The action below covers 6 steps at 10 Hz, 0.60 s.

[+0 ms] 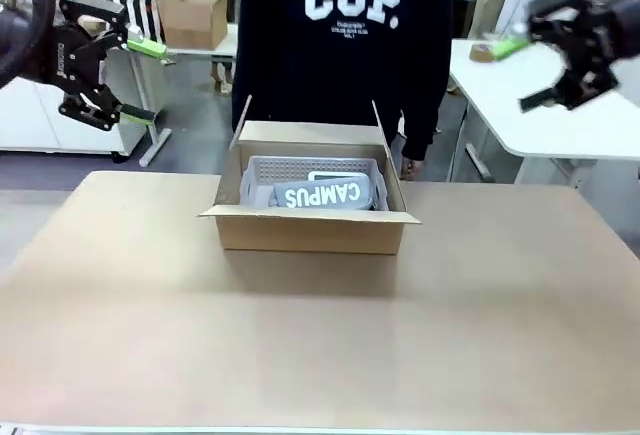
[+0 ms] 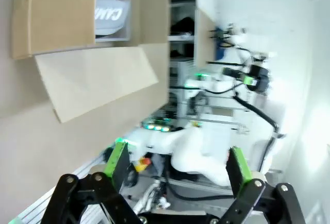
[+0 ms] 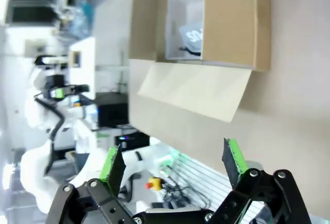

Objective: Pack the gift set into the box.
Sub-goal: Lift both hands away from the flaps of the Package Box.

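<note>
The box [image 1: 310, 230] stands open in the middle of the table, its flaps spread. Inside it lies the gift set [image 1: 318, 193], a pale grey perforated tray with a grey pack printed "CAMPUS". My left gripper [image 1: 145, 80] hangs open high at the far left, well away from the box. High at the far right, my right gripper [image 1: 525, 73] is open too, with nothing between its fingers. The left wrist view shows the box [image 2: 56, 18] with the pack [image 2: 111, 13] inside and the open gripper [image 2: 178, 170]. In the right wrist view the box [image 3: 229, 23] sits beyond the open gripper [image 3: 172, 165].
A person in a dark "CGP." sweatshirt [image 1: 345, 35] stands right behind the box at the far side. The brown table top [image 1: 320, 345] spreads wide in front of the box. A white side table [image 1: 560, 115] stands at the back right, a small carton [image 1: 195, 17] at the back left.
</note>
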Each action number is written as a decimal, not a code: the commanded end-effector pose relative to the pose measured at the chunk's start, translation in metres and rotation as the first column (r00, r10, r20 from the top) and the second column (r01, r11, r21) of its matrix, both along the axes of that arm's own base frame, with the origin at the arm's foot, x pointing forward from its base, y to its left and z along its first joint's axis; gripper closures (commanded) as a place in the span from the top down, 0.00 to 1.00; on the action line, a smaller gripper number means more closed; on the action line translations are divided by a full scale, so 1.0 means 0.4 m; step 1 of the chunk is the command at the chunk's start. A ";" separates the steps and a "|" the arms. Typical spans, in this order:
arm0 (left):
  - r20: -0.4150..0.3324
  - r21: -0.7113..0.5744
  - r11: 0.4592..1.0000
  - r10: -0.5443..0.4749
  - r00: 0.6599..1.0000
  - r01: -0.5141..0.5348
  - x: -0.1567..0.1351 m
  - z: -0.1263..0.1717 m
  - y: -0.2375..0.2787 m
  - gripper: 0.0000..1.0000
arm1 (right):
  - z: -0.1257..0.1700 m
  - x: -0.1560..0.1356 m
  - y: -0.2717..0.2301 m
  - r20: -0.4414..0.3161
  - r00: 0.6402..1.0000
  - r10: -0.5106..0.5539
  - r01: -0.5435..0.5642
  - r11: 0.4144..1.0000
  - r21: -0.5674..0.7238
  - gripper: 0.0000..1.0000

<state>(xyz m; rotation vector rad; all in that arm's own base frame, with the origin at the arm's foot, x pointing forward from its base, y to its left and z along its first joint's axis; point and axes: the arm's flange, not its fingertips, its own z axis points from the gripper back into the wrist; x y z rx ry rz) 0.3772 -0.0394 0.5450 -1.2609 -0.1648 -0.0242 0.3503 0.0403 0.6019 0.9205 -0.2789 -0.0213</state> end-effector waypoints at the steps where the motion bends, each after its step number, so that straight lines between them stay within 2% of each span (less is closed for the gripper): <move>1: -0.025 -0.169 0.984 0.058 0.998 -0.061 0.023 -0.059 0.088 1.00 | -0.093 -0.028 -0.154 0.054 0.996 -0.072 0.060 0.977 0.205 1.00; 2: -0.022 -0.190 0.979 0.072 0.997 -0.075 0.031 -0.071 0.125 1.00 | -0.130 -0.039 -0.200 0.066 0.990 -0.122 0.100 0.958 0.268 1.00; 3: -0.083 -0.174 0.974 0.133 0.988 -0.146 0.063 -0.092 0.156 1.00 | -0.170 -0.028 -0.223 0.107 0.967 -0.231 0.197 0.945 0.261 1.00; 4: -0.030 -0.151 0.986 0.061 0.998 -0.064 0.013 -0.047 0.112 1.00 | -0.069 -0.042 -0.176 0.033 0.995 -0.099 0.091 0.978 0.187 1.00; 6: -0.030 -0.151 0.986 0.061 0.998 -0.064 0.013 -0.047 0.112 1.00 | -0.069 -0.042 -0.176 0.033 0.995 -0.099 0.091 0.978 0.187 1.00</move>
